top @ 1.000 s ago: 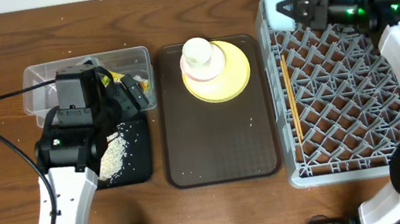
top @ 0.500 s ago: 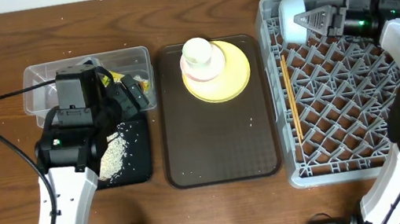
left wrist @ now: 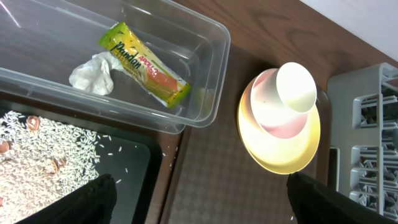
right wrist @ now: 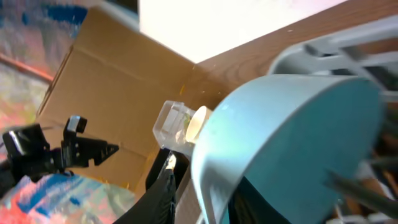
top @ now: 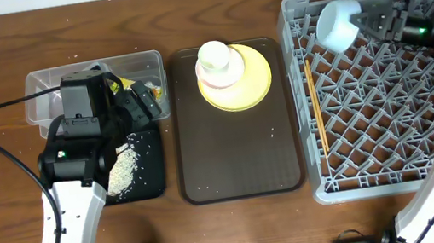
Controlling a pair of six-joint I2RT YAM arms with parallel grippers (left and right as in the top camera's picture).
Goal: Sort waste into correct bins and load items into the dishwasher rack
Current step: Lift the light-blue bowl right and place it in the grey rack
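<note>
My right gripper is opening at the rim of the light blue bowl, letting go of it tilted over the far left corner of the grey dishwasher rack; the bowl fills the right wrist view. The chopsticks lie in the rack's left side. The white cup sits in the pink bowl on the yellow plate. My left gripper is open, above the clear tub and black tray. The snack wrapper and tissue lie in the tub; rice lies in the black tray.
The plate stack stands at the far end of the dark-brown serving tray, between the bins and the rack. A black cable loops over the table left of the left arm. Brown wood table surrounds everything.
My right gripper has carried the blue bowl rightward and down, from past the rack's far left corner to over the rack. The left arm has not moved.
</note>
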